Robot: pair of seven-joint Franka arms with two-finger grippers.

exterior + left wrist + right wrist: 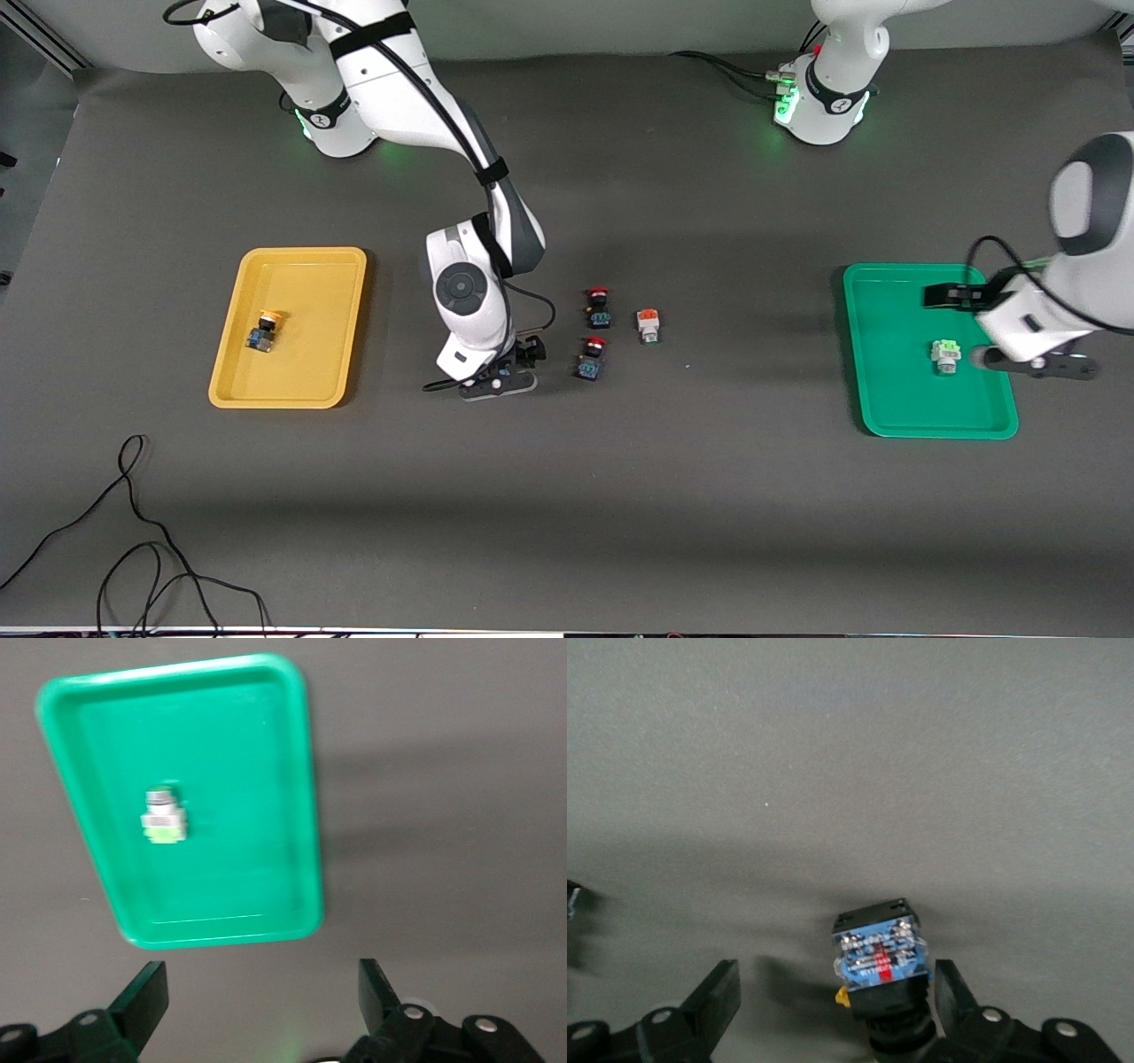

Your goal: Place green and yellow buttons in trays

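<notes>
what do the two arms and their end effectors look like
Both arms are glossy white with dark grey joint caps and black cables strapped along the links. Green lights glow at the bases. The right end effector and the left end effector are black, each with two flat angular fingers fixed by silver screws.

No readable text, brand or number anywhere. Small dark round emblem on the collar of each robot base point(330, 115) — too small to make out. Blue base of the button point(880, 955) between the right gripper's fingers printed with a red bar and tiny white markings — illegible. No lettering on the green tray point(266, 691) or the yellow tray point(306, 257).
</notes>
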